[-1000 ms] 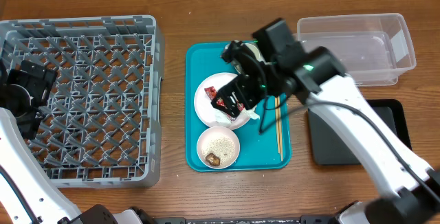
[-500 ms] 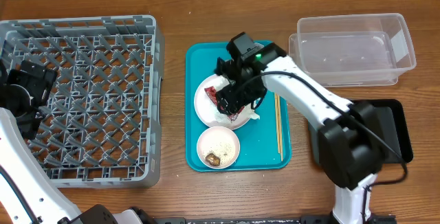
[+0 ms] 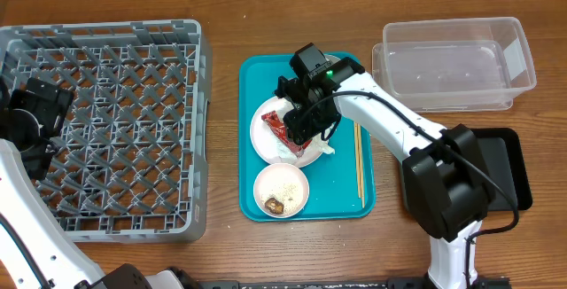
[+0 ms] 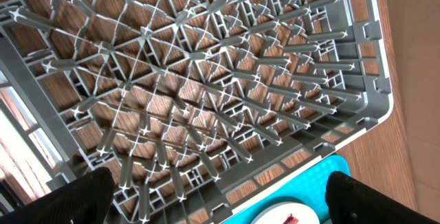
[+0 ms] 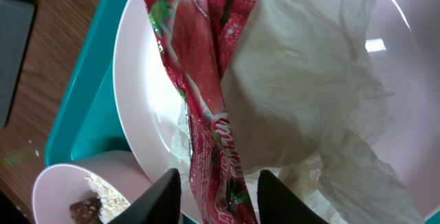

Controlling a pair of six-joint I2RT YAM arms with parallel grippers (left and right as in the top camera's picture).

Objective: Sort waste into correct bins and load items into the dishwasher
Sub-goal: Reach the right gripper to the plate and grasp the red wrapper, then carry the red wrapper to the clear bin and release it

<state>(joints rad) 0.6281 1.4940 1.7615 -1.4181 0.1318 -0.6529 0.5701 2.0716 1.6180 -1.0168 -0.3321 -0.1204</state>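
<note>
From overhead, the right gripper's (image 5: 218, 198) fingertips were hidden under its own wrist and camera housing, so only the wrist view showed them. There they were cut off by the lower edge, with just two dark tips visible. They stood part-way open, one on each side of the red wrapper (image 5: 206, 93). Neither was clearly pressed against it, and whether they touched it could not be told. The wrapper lay crumpled on the white plate (image 5: 141, 121), its printing too creased to read, with part of it lying on a white napkin (image 5: 309, 100). The plate sat on the teal tray (image 3: 266, 76), above a small bowl (image 3: 282, 190) holding crumbs and a dark scrap. Chopsticks (image 3: 358, 160) lay along the tray's right side.

The right arm reached in from the lower right, its forearm angled across the tray and its wrist pointed down at a slant over the plate. The left gripper (image 4: 220, 207) hung above the grey dish rack (image 4: 206, 80) with its fingers spread wide, seen only as dark corners, and held nothing.
</note>
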